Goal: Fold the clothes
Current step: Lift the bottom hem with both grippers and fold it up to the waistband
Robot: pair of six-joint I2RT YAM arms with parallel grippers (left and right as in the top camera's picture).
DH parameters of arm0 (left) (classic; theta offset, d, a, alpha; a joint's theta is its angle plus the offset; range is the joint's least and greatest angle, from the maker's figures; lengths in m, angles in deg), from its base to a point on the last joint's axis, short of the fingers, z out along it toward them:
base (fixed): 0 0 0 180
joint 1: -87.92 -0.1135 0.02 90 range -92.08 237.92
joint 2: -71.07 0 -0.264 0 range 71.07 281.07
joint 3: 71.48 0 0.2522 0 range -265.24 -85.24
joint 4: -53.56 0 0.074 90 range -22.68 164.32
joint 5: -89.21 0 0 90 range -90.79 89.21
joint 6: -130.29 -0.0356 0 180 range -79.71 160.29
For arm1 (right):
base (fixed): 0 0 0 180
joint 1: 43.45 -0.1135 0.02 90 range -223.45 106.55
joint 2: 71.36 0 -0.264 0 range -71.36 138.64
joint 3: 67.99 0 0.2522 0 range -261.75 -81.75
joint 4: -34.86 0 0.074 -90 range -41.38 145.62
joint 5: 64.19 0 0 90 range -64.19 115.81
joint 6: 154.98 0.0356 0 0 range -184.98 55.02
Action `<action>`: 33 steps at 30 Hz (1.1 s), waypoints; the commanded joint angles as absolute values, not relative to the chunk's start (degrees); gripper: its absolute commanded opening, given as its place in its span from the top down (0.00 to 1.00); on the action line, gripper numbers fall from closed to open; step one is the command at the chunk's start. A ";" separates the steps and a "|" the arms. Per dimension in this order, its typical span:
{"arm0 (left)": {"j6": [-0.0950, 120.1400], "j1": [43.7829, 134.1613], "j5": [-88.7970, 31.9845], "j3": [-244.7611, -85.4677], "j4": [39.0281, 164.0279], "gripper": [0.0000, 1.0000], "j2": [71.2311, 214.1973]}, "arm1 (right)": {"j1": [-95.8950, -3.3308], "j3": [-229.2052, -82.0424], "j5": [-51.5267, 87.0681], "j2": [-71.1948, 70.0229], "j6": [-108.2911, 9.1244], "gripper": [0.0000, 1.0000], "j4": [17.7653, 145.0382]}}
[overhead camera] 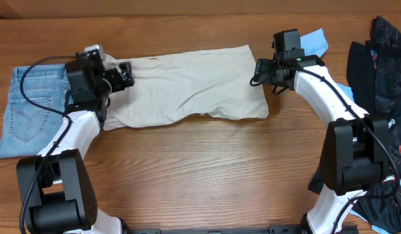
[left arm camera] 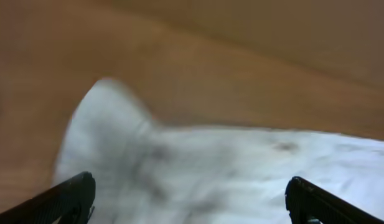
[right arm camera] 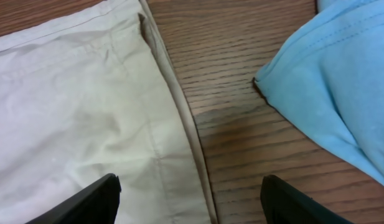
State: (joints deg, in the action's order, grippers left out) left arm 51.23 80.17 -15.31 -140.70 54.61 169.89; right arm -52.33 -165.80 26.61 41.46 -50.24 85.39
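The pale beige shorts [overhead camera: 194, 84] lie folded lengthwise across the back middle of the table. My left gripper [overhead camera: 122, 75] is open over their left end; the left wrist view is blurred and shows pale cloth [left arm camera: 241, 174] between the spread fingers [left arm camera: 188, 202]. My right gripper [overhead camera: 262, 71] is open above the shorts' right edge; its wrist view shows the hemmed edge [right arm camera: 173, 99] between the fingers [right arm camera: 188, 199] and the light-blue shirt [right arm camera: 341, 81] to the right. The light-blue shirt [overhead camera: 315, 43] lies behind the right arm. Black garments [overhead camera: 375, 65] are heaped at the far right.
Folded blue jeans [overhead camera: 28, 107] lie at the far left of the table. The black garments run down the right edge beside the right arm's base [overhead camera: 349, 162]. Bare wood [overhead camera: 206, 169] spans the front half.
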 commanded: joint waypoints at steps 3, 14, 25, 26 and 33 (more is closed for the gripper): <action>45.76 81.46 -18.22 -144.15 53.52 0.00 172.76 | -52.33 -166.89 25.67 40.95 -50.37 0.25 85.37; 44.38 81.18 -11.12 -155.93 53.34 0.03 188.67 | -52.33 -166.89 25.69 40.95 -50.22 0.25 87.20; 50.57 79.30 -6.75 -159.56 66.90 0.04 197.13 | -52.33 -166.89 25.67 40.95 -50.20 0.25 88.39; 50.57 79.30 -6.75 -159.56 67.97 0.04 197.00 | -52.33 -166.89 25.65 40.95 -50.20 0.25 88.71; 47.07 79.34 -8.30 -160.37 74.20 0.00 190.92 | -52.33 -166.87 24.43 40.95 -50.30 0.21 92.95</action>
State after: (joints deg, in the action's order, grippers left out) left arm 47.77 80.33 -9.46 -162.60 69.87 193.04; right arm -52.33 -165.80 25.98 41.46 -50.20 92.17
